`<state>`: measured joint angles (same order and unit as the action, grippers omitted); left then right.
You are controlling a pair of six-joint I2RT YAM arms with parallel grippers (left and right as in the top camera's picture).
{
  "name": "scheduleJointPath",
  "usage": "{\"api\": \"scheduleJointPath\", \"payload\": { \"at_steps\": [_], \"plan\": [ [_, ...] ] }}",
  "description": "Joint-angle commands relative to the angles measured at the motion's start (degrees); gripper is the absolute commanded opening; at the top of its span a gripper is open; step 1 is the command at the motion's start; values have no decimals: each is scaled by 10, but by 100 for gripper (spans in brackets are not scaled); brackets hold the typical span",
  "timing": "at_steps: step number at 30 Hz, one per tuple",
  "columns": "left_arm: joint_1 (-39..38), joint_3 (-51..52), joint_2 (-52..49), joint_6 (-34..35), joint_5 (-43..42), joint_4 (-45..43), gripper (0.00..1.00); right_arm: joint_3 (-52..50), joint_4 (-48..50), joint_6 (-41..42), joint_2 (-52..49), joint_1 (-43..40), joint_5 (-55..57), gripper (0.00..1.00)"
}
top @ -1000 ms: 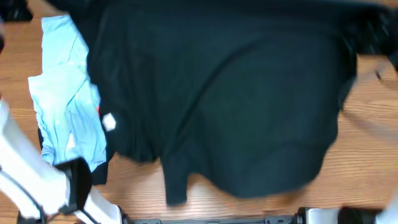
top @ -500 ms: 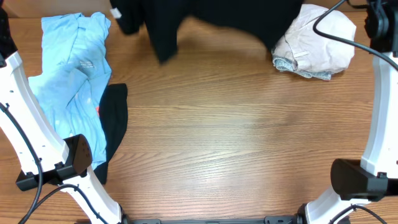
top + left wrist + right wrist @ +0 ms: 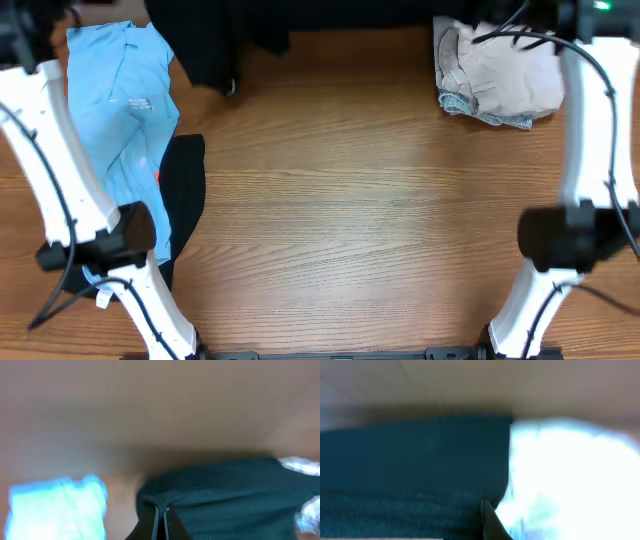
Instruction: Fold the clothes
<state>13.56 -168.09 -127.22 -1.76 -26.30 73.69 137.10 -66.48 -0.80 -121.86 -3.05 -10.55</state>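
Note:
The large black shirt (image 3: 300, 14) hangs in the air from both grippers, over the table's far edge, mostly cut off by the top of the overhead view, with a flap (image 3: 212, 60) hanging nearer. In the left wrist view my left gripper (image 3: 161, 514) is shut on a pinched fold of the black shirt (image 3: 225, 495). In the right wrist view my right gripper (image 3: 490, 516) shows as one closed dark tip pressed into the edge of the black shirt (image 3: 415, 470). The light blue shirt (image 3: 120, 120) lies at the left, with another black piece (image 3: 185, 200) beside it. The beige bundle (image 3: 500, 75) sits at the far right.
Both white arms (image 3: 60, 180) (image 3: 585, 150) reach from the near corners to the far edge. The light blue shirt (image 3: 55, 507) lies just left of the left gripper. The bundle (image 3: 570, 475) looks washed out white, just right of the right gripper. Bare wooden table (image 3: 370, 200).
The black shirt hung spread before the camera a second ago. Both grippers carried it away to the far edge, uncovering the table and the beige bundle.

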Motion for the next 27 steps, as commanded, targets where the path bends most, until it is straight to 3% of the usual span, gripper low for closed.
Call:
{"api": "scheduleJointPath", "payload": {
  "at_steps": [1,10,16,27],
  "plan": [
    [5,4,-30,-24,40,50,4,1,-43,4,-14,-22,5,4],
    [3,3,-35,-26,61,229,4,1,-190,30,18,-22,-1,4],
    [2,6,-3,-18,83,231,4,1,-235,38,90,-22,-1,4],
    [-1,45,157,-19,103,231,4,-22,-306,41,225,-21,-5,4]
  ]
}}
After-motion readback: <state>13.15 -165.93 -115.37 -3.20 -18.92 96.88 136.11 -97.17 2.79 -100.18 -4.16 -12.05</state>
